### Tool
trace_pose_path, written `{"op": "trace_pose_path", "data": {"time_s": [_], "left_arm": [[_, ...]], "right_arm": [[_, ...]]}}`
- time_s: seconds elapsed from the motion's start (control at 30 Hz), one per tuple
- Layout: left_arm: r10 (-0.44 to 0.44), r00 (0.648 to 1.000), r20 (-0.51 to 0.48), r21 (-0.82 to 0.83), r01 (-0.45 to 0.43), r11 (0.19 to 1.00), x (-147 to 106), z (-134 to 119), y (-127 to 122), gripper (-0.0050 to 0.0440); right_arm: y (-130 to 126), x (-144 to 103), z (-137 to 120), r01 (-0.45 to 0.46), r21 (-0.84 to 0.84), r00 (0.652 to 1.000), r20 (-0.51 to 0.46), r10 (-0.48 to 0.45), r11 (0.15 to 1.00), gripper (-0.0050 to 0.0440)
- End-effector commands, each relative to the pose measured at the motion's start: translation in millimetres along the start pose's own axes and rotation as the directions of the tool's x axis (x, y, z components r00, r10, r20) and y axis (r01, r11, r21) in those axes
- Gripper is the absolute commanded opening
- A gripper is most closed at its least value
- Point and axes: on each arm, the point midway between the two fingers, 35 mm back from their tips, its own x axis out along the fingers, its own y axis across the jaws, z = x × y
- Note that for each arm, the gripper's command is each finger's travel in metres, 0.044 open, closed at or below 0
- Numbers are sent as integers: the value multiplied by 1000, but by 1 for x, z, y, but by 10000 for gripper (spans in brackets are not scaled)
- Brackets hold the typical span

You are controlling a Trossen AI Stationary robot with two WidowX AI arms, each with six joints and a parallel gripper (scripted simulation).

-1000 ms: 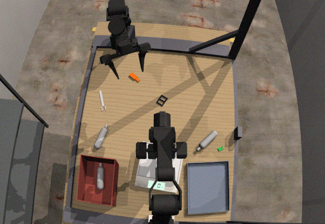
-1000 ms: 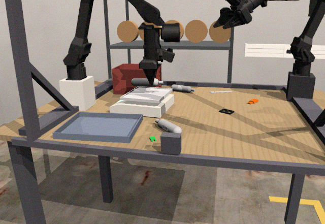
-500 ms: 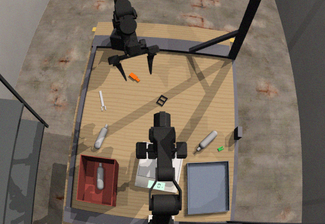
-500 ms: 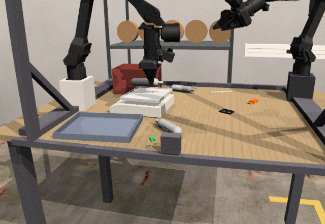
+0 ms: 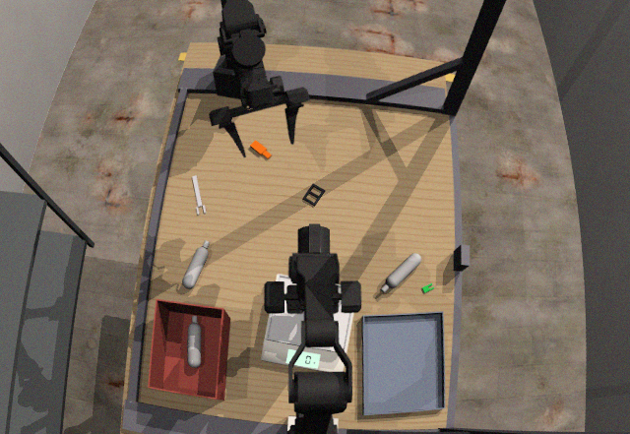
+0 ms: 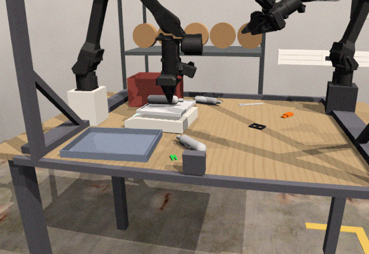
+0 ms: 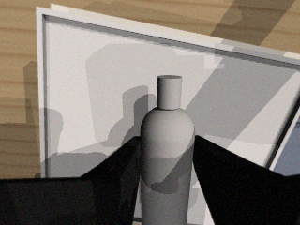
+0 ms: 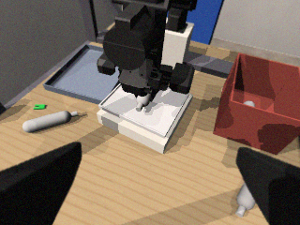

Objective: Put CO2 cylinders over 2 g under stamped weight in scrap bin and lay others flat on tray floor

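Item: left gripper (image 5: pixel 312 294) (image 6: pixel 169 101) (image 7: pixel 168 141) (image 8: pixel 141 94), fingers clamped on a cylinder (image 6: pixel 157 99) (image 7: pixel 168 127) (image 8: pixel 142 99) over the scale (image 5: pixel 284 355) (image 6: pixel 157 123) (image 7: pixel 108 56) (image 8: pixel 133 136). Item: right gripper (image 5: pixel 268 150) (image 6: pixel 248 31) (image 8: pixel 159 157), fingers apart. Hazard: I judged that early release could roll the cylinder off; finger contact could falsify the weight.

In the top view, the scale (image 5: pixel 275 350) (image 6: pixel 157 124) (image 8: pixel 133 132) stands on the table (image 5: pixel 244 225) (image 6: pixel 238 150) (image 8: pixel 117 178) between the bin (image 5: pixel 227 347) (image 6: pixel 141 91) (image 8: pixel 262 112) at left and tray (image 5: pixel 402 363) (image 6: pixel 110 144) (image 8: pixel 80 75) at right; one cylinder (image 5: pixel 194 345) (image 8: pixel 249 104) apparently lies inside the bin.
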Motion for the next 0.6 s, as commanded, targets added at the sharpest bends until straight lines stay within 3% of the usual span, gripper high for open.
{"op": "trace_pose_path", "data": {"time_s": [0.0,0.33,0.37,0.5,0.57], "left_arm": [[2,1000,29,-1,-2,1000,-4,10,0,-50],[2,1000,29,-1,-2,1000,-5,11,0,-50],[2,1000,29,-1,-2,1000,-5,11,0,24],[2,1000,29,-1,-2,1000,-5,11,0,120],[2,1000,29,-1,-2,1000,-5,11,0,120]], "right_arm": [[1,-3,6,-2,-1,1000,17,2,1000,440],[1,-3,6,-2,-1,1000,17,2,1000,440],[1,-3,6,-2,-1,1000,17,2,1000,440],[1,-3,6,-2,-1,1000,17,2,1000,440],[1,-3,6,-2,-1,1000,17,2,1000,440]]}}
